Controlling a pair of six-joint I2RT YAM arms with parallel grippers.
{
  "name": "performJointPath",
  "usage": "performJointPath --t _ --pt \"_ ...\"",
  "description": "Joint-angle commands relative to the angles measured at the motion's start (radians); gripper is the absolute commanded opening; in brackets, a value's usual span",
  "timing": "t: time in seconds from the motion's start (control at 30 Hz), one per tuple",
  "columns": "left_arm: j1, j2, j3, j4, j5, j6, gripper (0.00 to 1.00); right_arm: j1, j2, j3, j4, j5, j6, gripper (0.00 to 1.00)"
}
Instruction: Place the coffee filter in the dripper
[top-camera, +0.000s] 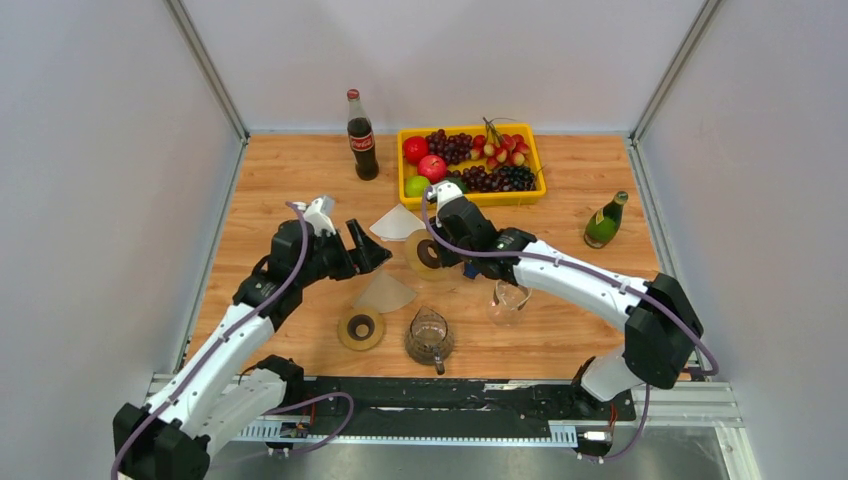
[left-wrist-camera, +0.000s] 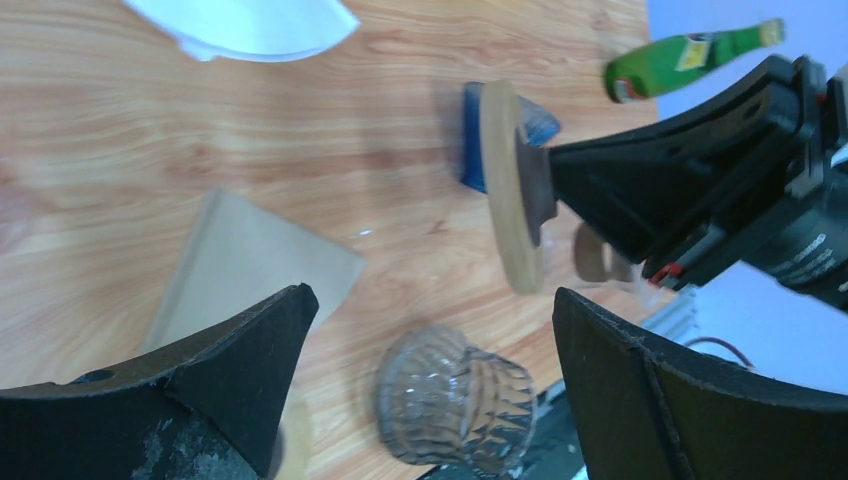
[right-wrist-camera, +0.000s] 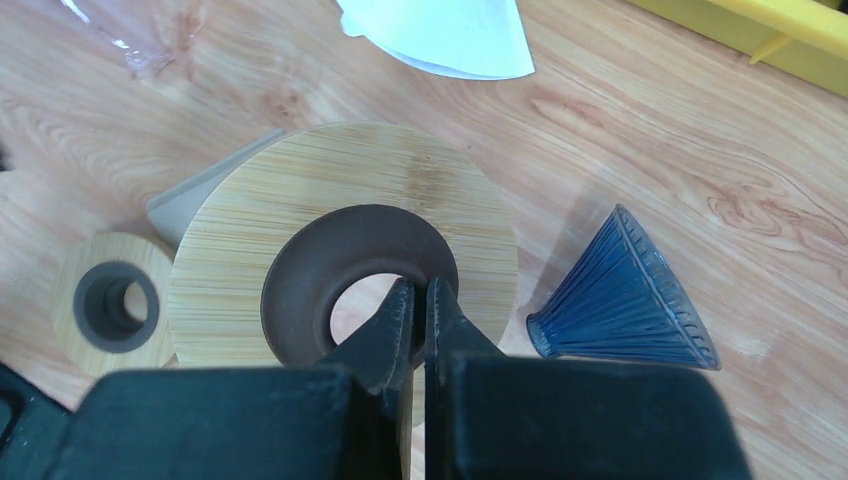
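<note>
Cola bottle (top-camera: 361, 136) (upright), yellow tray (top-camera: 472, 199) of fruit, green bottle (top-camera: 605, 221), glass carafe (top-camera: 429, 338).

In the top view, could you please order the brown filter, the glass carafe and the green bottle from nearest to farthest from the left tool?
From the left tool:
1. The brown filter, just nearer the bases.
2. The glass carafe, at the near edge, centre.
3. The green bottle, far right.

**Cropped at the frame**
White filter (right-wrist-camera: 440, 35) runs off the top edge, yellow tray (right-wrist-camera: 810, 15) shows only a corner, green bottle (left-wrist-camera: 690, 55) label blurs unreadably.
</note>
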Motion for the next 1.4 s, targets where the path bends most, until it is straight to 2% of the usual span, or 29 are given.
performJointPath --t 0.0,0.13,0.23,0.33,0.53,0.6,0.83,0.97,1.0,1.03,1.07,1.13,1.23,1.3,1.37 --pt "0.001 0.097 0.052 0.235 0.214 -0.089 1.0 0.035 -0.108 -0.031 0.106 -0.023 -0.016 0.0" --pt "0.0 0.193 0.068 0.315 0.327 -0.122 0.94 0.044 -0.142 -0.044 0.112 -0.017 -0.018 0.0" --pt "-0.005 0.24 0.07 0.392 0.371 -0.146 0.86 0.046 -0.151 -0.047 0.112 -0.017 -0.019 0.0" --pt "-0.016 0.26 0.074 0.401 0.375 -0.147 0.78 0.05 -0.154 -0.046 0.112 -0.017 -0.019 0.0" --pt "-0.029 0.273 0.072 0.403 0.38 -0.146 0.53 0.056 -0.154 -0.04 0.113 -0.014 -0.017 0.0" --pt "-0.034 0.278 0.072 0.408 0.383 -0.149 0.48 0.06 -0.152 -0.036 0.114 -0.015 -0.015 0.0" --pt "-0.045 0.298 0.081 0.414 0.386 -0.148 0.39 0.072 -0.158 -0.032 0.117 -0.015 -0.015 0.0" --pt "-0.047 0.306 0.086 0.408 0.388 -0.14 0.28 0.073 -0.169 -0.037 0.116 -0.018 -0.016 0.0" --pt "-0.047 0.307 0.087 0.406 0.389 -0.133 0.22 0.073 -0.171 -0.039 0.117 -0.018 -0.015 0.0" --pt "-0.048 0.309 0.091 0.401 0.391 -0.129 0.18 0.073 -0.176 -0.04 0.116 -0.019 -0.013 0.03" --pt "-0.048 0.309 0.098 0.395 0.389 -0.115 0.08 0.073 -0.181 -0.042 0.114 -0.018 -0.01 0.06" --pt "-0.047 0.309 0.114 0.375 0.384 -0.086 0.01 0.073 -0.196 -0.047 0.115 -0.014 0.007 0.14" --pt "-0.049 0.301 0.132 0.369 0.384 -0.034 0.0 0.073 -0.232 -0.059 0.114 -0.003 0.048 0.4" --pt "-0.056 0.285 0.142 0.385 0.391 0.033 0.0 0.073 -0.265 -0.068 0.114 0.0 0.066 0.61" --pt "-0.069 0.26 0.158 0.376 0.364 0.118 0.0 0.071 -0.305 -0.08 0.112 0.001 0.081 0.74"
